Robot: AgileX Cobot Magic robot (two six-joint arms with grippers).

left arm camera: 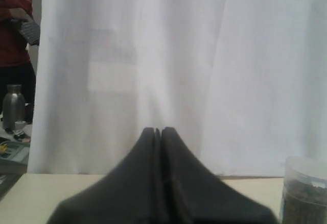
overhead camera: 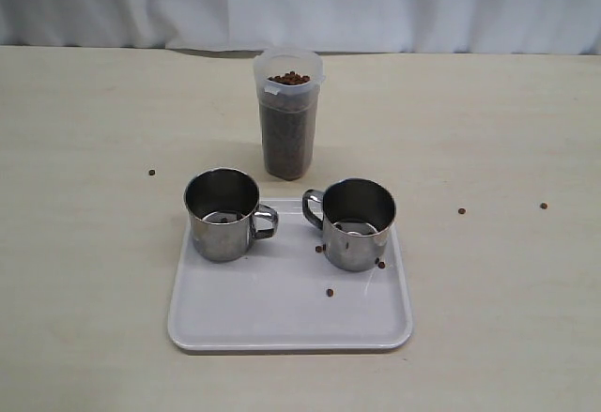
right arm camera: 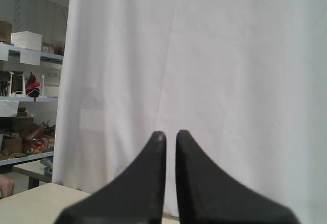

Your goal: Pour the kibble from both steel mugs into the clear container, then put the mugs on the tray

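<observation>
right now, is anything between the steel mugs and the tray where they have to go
Nothing visible does: the left steel mug and the right steel mug already stand upright on the tray. Only a few stray kibble pellets lie on it near the right mug.

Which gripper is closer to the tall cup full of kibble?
Left, probably. The left gripper has the clear container close by in its wrist view; the right gripper has no container in its view.
</observation>
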